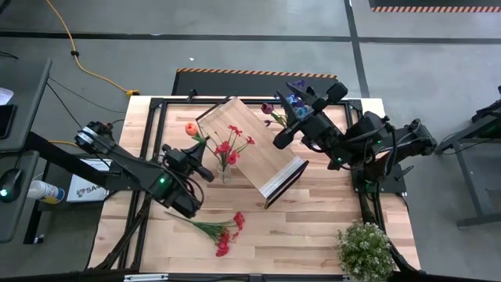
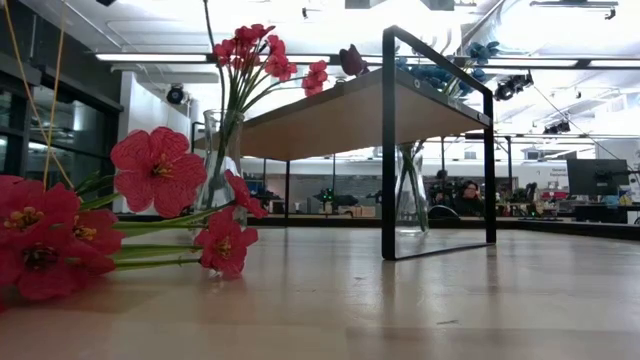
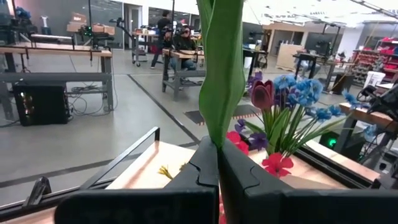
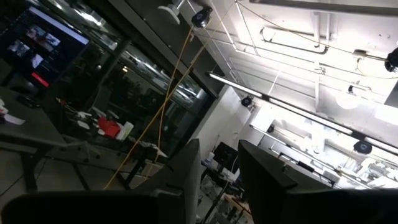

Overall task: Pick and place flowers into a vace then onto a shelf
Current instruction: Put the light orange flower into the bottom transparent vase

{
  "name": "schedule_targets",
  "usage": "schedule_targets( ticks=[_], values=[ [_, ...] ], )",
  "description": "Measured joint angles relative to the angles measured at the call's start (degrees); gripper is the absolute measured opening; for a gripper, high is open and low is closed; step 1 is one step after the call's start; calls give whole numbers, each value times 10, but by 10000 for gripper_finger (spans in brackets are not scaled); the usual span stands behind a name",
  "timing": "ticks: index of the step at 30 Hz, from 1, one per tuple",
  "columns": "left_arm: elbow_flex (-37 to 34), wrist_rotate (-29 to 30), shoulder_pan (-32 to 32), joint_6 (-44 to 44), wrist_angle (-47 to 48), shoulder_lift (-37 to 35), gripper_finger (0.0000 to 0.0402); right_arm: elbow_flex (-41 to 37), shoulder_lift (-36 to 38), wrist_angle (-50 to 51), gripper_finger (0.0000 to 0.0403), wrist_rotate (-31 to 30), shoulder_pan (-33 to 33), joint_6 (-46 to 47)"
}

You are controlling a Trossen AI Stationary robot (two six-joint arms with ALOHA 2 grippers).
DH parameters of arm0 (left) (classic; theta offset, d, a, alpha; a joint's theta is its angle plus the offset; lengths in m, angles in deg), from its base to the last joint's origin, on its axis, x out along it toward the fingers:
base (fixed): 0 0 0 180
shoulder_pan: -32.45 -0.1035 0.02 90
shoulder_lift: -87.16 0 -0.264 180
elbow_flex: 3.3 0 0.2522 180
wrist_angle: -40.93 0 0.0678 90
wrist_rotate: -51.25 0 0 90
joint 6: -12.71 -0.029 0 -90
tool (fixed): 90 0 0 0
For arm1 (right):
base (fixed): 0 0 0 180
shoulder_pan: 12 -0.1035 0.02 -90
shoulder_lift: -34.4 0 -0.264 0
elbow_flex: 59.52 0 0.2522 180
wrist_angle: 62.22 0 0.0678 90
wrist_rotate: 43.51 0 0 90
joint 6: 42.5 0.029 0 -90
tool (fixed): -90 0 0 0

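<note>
Orange flower (image 1: pixel 192 128): stem pinched in your left gripper (image 1: pixel 205 172), fully closed on it, bloom tilted away. Glass vase (image 1: pixel 223 168) with red blooms just beside gripper, toward shelf (image 1: pixel 252 149). Left arm nearer. Right gripper (image 1: pixel 304 106) part-open, raised over blue-purple bunch (image 1: pixel 291 102); whether it holds anything, can't tell.

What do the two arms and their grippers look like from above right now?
Both are black, jointed arms built of chunky segments with dark cables running along them. The left arm shows a small green light near its gripper. The left gripper has two flat, matte black fingers with stepped inner edges. The right gripper has similar dark, slab-like fingers.
</note>
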Motion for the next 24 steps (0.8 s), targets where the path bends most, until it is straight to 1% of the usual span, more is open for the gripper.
schedule_targets(
  ticks=[13,21,24],
  values=[
    [0,0,0,0,-9,31,32,0,0,3,99,-3,0,0],
    [0,-18,0,5,-9,53,29,0,0,4,99,-4,0,0],
    [0,-30,0,5,-10,56,37,0,0,5,99,-5,0,0]
  ],
)
